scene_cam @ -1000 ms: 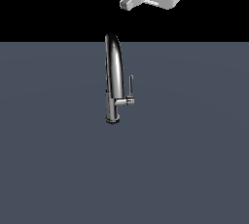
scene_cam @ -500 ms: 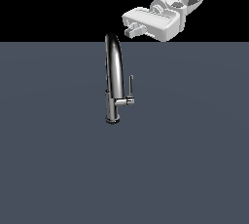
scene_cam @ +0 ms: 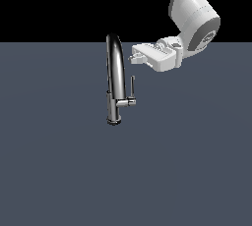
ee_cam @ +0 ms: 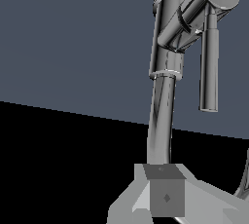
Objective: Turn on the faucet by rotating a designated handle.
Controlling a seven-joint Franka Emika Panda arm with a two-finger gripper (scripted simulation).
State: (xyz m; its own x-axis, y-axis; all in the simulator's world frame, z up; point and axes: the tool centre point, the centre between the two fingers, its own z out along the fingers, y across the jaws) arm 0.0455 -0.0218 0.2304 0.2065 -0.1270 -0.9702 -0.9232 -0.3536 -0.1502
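The chrome faucet (scene_cam: pixel 115 75) stands upright on the grey surface, its arched spout rising to the horizon line. The handle (scene_cam: pixel 132 86) is a thin lever rod standing up from a short side stub (scene_cam: pixel 127 102) on the exterior view's right of the faucet. My gripper (scene_cam: pixel 135 54) hovers above the handle, just right of the spout's top, and touches nothing. Its two fingers point at the spout with their tips together, closed and empty. The wrist view shows the faucet (ee_cam: pixel 163 116), the handle (ee_cam: pixel 209 67) and both fingers (ee_cam: pixel 165 196).
The flat grey surface (scene_cam: pixel 59 171) spreads all around the faucet. The white arm (scene_cam: pixel 194 18) comes down from the upper right of the exterior view. Nothing else stands on the surface.
My gripper has come down and moved slightly to the exterior view's right, from the top edge to just beside the spout's top. More of the arm shows. The faucet and handle have not moved.
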